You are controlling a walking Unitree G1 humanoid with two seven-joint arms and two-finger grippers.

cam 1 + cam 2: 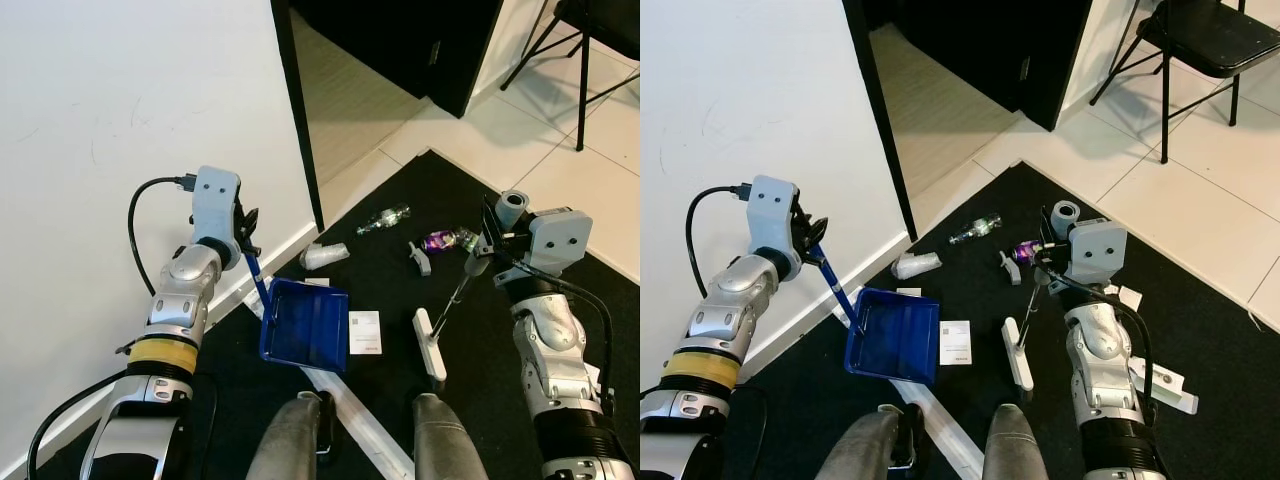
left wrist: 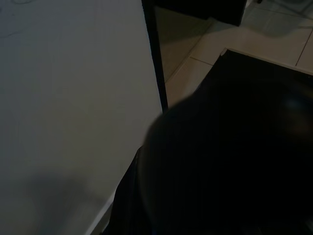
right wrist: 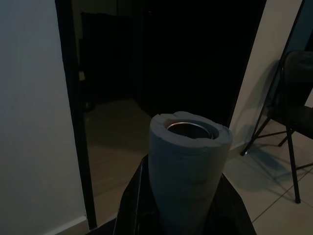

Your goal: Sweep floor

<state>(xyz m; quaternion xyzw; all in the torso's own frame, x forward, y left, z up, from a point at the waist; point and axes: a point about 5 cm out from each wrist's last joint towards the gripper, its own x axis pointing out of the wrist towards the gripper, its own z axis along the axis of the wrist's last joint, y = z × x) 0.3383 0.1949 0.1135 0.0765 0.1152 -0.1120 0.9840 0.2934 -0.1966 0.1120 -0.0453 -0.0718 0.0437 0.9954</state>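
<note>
Left eye view has my left gripper (image 1: 247, 238) clenched on the blue plastic dustpan (image 1: 305, 324) resting on the black mat (image 1: 480, 330), my right gripper (image 1: 489, 244) clenched on the grey-handled white broom (image 1: 432, 343), so next I judge I must drag the litter panward.

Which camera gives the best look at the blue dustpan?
The left eye view: the blue dustpan lies open on the black mat, whole tray and handle visible, held by the left pincer. The right eye view shows it equally whole. The left wrist view is too dark.
</note>
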